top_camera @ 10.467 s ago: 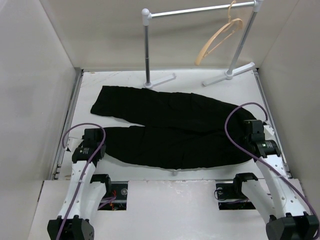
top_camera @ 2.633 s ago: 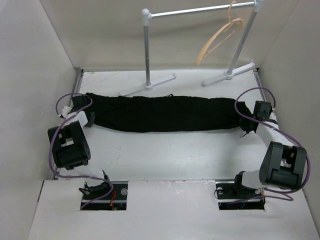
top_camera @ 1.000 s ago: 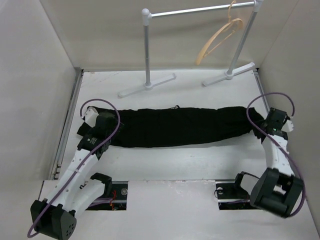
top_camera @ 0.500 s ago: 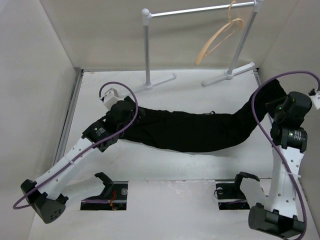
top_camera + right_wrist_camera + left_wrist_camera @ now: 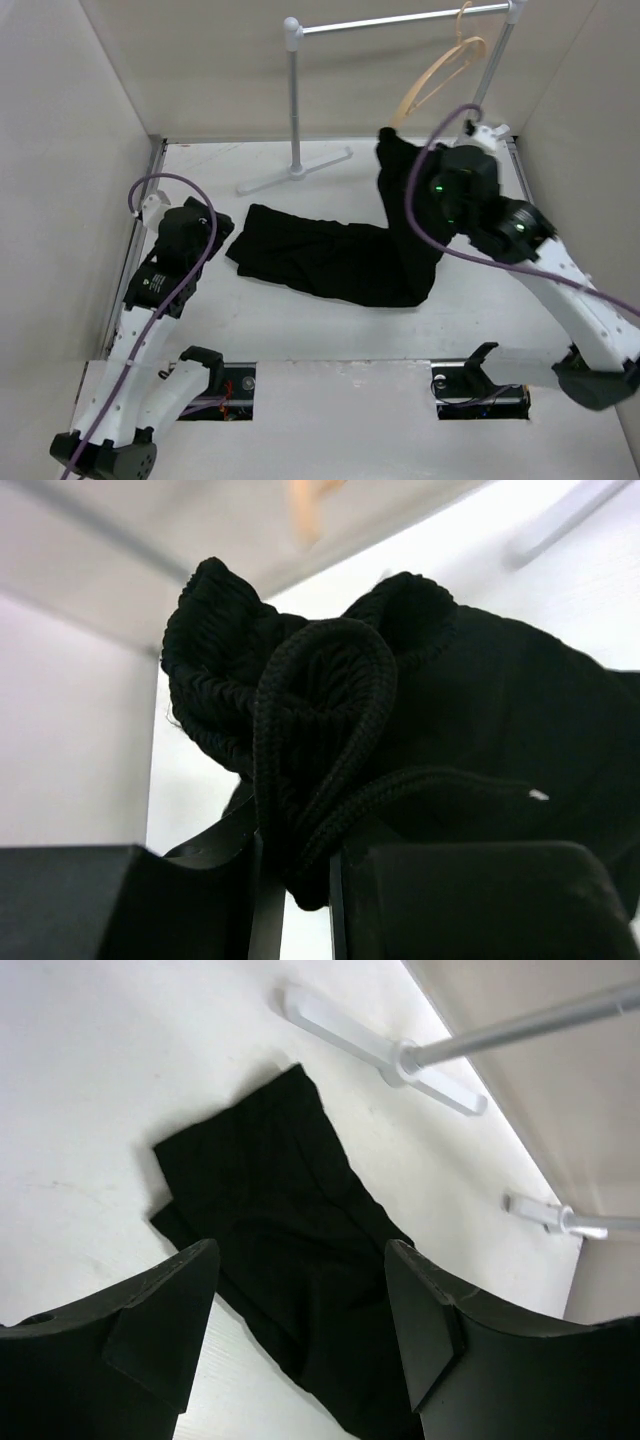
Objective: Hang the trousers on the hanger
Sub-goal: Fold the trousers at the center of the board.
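**Ana:** What is the biggest thing you see?

**Me:** The white table. The black trousers come next. Most of the cloth lies bunched in the middle of the table. One end is up in the air on the right side.

**Ana:** What holds that end up?

**Me:** My right gripper. On the right wrist camera its two fingers are pinched tight on a thick fold of the trousers. A black cord loops down between them.

**Ana:** And the rail?

**Me:** The metal rail stand is at the far side of the table. The raised end of the trousers is between its two posts, nearer the right one.

**Ana:** What about your left side?

**Me:** My left gripper is just beside the left end of the trousers and does not touch it. On the left wrist camera its fingers are spread wide with nothing between them. The flat end of the trousers lies on the table below.

**Ana:** Where is the hanger?

**Me:** The tan wooden hanger hangs on the rail near the right post. Its low tip is just above the raised cloth. I cannot tell if they touch.
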You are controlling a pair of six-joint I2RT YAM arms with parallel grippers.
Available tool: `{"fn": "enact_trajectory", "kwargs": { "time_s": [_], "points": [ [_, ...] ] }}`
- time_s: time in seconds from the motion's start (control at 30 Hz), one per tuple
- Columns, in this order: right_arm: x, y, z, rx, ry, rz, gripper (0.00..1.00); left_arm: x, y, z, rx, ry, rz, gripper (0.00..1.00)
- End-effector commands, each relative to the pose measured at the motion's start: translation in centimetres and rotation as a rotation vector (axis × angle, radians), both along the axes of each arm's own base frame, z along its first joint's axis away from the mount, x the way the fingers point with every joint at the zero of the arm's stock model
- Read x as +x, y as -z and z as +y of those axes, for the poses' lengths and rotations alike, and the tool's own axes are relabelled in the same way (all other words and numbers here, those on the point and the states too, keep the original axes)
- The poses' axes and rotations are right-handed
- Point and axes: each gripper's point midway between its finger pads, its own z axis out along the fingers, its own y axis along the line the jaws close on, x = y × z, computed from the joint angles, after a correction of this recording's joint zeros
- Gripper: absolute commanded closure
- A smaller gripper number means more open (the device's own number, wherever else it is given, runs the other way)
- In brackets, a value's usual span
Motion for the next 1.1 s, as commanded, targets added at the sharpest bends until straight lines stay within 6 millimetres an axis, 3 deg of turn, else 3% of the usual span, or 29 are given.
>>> {"fn": "enact_trajectory", "kwargs": {
  "time_s": [0.0, 0.13, 0.27, 0.33, 0.4, 0.43, 0.5, 0.63, 0.7, 0.8, 0.87, 0.93, 0.97, 1.07],
  "points": [
    [1.3, -0.5, 6.4, 0.025, -0.038, -0.012, 0.8, -0.3, 0.9, 1.2, -0.005, -0.004, 0.02, 0.35],
    [2.4, 1.4, 15.6, -0.008, -0.16, 0.015, 0.8, -0.1, 1.6, 3.4, -0.013, -0.075, 0.026, 0.35],
    [3.3, 6.2, 24.9, -0.08, -0.277, 0.075, 0.76, -0.2, 1.4, 5.5, -0.014, -0.143, 0.014, 0.35],
    [2.7, 9.9, 29.1, -0.114, -0.342, 0.121, 0.65, -0.5, 1.1, 6.5, -0.013, -0.176, 0.006, 0.35],
    [1.1, 14.2, 33.1, -0.156, -0.434, 0.178, 0.44, -0.8, 1.1, 7.6, -0.007, -0.212, 0.002, 0.35],
    [0.2, 15.9, 34.4, -0.164, -0.479, 0.211, 0.38, -0.9, 1.1, 7.9, -0.006, -0.225, 0.003, 0.34],
    [-1.6, 17.3, 35.7, -0.148, -0.561, 0.264, 0.36, -0.8, 1.1, 8.3, -0.003, -0.233, 0.0, 0.34],
    [-3.0, 14.7, 33.5, -0.12, -0.606, 0.233, 0.32, -0.1, 2.1, 8.6, -0.001, -0.248, 0.018, 0.35],
    [-2.5, 13.8, 30.0, -0.116, -0.58, 0.22, 0.28, 0.7, 3.2, 8.1, -0.003, -0.228, 0.042, 0.35],
    [-2.4, 13.9, 24.6, -0.11, -0.532, 0.22, 0.29, 2.2, 5.6, 6.4, 0.007, -0.161, 0.109, 0.35],
    [-2.9, 15.0, 20.7, -0.104, -0.502, 0.235, 0.45, 3.4, 7.2, 4.6, 0.018, -0.093, 0.155, 0.38],
    [-4.0, 17.0, 17.1, -0.102, -0.478, 0.267, 0.73, 4.7, 8.5, 2.3, 0.047, -0.006, 0.184, 0.42],
    [-4.7, 18.2, 15.5, -0.103, -0.468, 0.289, 0.79, 5.3, 8.8, 1.3, 0.07, 0.034, 0.193, 0.44],
    [-6.8, 21.8, 11.6, -0.095, -0.426, 0.362, 0.81, 6.9, 9.4, -1.4, 0.128, 0.131, 0.218, 0.53]
  ]
}}
